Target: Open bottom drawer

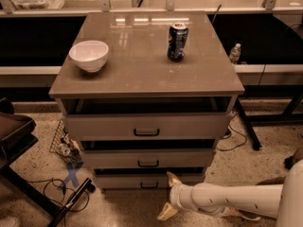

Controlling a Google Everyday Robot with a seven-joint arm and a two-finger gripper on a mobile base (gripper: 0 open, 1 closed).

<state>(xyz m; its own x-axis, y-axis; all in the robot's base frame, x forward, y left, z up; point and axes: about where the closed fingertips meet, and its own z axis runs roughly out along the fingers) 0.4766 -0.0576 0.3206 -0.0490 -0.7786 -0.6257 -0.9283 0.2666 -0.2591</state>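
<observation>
The bottom drawer point(123, 180) is the lowest pale front of the three-drawer cabinet, with a small black pull handle point(149, 185). It looks closed, or nearly so. My gripper point(169, 196) is low in front of the cabinet, just right of that handle, on the white arm coming in from the lower right. Its two pale fingers are spread apart, one fingertip point(172, 178) up against the drawer front and the other point(165, 213) down near the floor. It holds nothing.
The middle drawer point(148, 159) and the top drawer point(147, 125) sit above. On the cabinet top stand a white bowl point(89, 55) and a soda can point(177, 41). Cables and a black stand leg point(71, 201) lie on the floor at left. A bottle point(235, 53) stands behind at right.
</observation>
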